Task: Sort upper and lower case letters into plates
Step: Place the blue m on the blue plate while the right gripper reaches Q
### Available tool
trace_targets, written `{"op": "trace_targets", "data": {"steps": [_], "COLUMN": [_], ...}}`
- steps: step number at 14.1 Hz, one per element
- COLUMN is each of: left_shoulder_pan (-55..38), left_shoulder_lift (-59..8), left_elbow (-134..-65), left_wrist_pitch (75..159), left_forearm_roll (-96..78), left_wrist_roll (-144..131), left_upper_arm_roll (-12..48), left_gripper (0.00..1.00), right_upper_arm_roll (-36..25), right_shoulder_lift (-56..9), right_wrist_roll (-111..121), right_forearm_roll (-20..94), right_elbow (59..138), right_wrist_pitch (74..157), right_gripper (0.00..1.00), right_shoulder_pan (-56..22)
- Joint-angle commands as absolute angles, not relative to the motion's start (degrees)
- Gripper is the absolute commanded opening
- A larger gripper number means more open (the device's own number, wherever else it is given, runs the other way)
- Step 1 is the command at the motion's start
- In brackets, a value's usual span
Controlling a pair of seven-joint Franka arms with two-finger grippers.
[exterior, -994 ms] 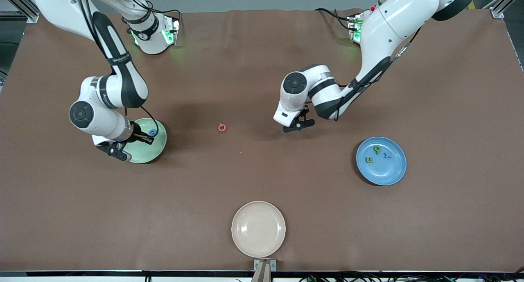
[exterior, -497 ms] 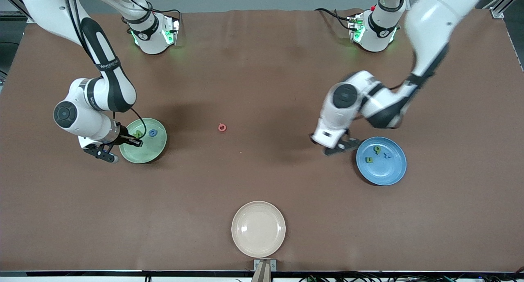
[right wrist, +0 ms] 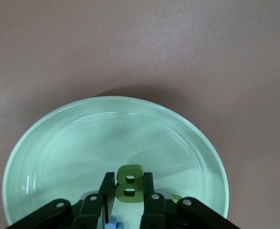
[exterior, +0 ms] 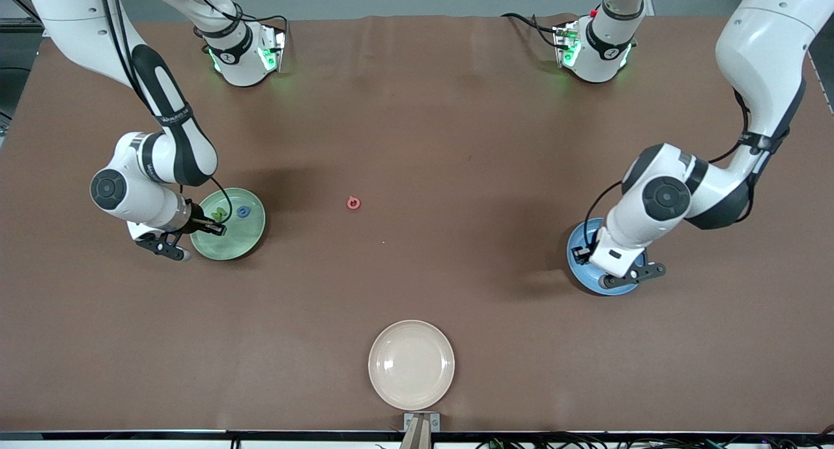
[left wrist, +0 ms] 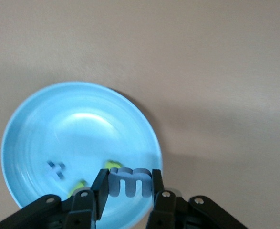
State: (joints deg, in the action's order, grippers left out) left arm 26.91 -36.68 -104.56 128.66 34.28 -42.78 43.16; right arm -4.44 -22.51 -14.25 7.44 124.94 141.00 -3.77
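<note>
Both arms were at the drop-off step: the left gripper clamped a blue-grey m over the blue plate, and the right gripper clamped a green B over the mint green plate. Each next needed to release over its plate. Three plates were counted, including an empty cream plate, and one red letter lay loose mid-table.

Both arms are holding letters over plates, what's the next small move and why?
Probably open the left gripper: its blue m already hangs over the blue plate, where other letters lie. The right gripper likewise holds a green B over the green plate.
</note>
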Motion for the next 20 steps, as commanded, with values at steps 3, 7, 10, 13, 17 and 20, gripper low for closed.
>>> {"op": "trace_targets", "data": {"steps": [3, 7, 10, 13, 17, 20], "left_shoulder_pan": [25.4, 25.0, 25.0, 25.2, 25.3, 25.8], "left_shoulder_lift": [-42.0, -44.2, -45.6, -45.5, -44.6, -42.9], "left_elbow": [-98.9, -97.5, -97.6, -97.9, -97.6, -97.6], "left_wrist_pitch": [128.1, 128.1, 128.7, 128.5, 128.1, 127.3], "left_forearm_roll": [34.7, 34.7, 34.8, 34.7, 34.6, 34.5], "left_wrist_roll": [-29.6, -24.6, -23.7, -23.8, -24.5, -24.5], "left_upper_arm_roll": [39.3, 37.7, 36.9, 36.9, 37.3, 37.6], "left_gripper": [0.24, 0.24, 0.24, 0.31, 1.00, 1.00], "right_upper_arm_roll": [-3.5, -3.5, -3.5, -3.5, -3.5, -3.4], "right_shoulder_lift": [-22.9, -23.3, -23.7, -23.8, -23.7, -23.3], "right_wrist_roll": [-13.7, -13.7, -13.7, -13.7, -13.8, -14.7], "right_forearm_roll": [7.1, 7.1, 7.0, 7.1, 7.1, 7.1], "right_elbow": [125.6, 125.5, 125.3, 125.3, 125.2, 123.8], "right_wrist_pitch": [142.0, 142.0, 142.1, 142.1, 141.8, 138.9], "right_gripper": [0.09, 0.09, 0.11, 0.16, 1.00, 1.00], "right_shoulder_pan": [-2.6, -2.1, -1.8, -1.8, -1.8, -2.2]}}
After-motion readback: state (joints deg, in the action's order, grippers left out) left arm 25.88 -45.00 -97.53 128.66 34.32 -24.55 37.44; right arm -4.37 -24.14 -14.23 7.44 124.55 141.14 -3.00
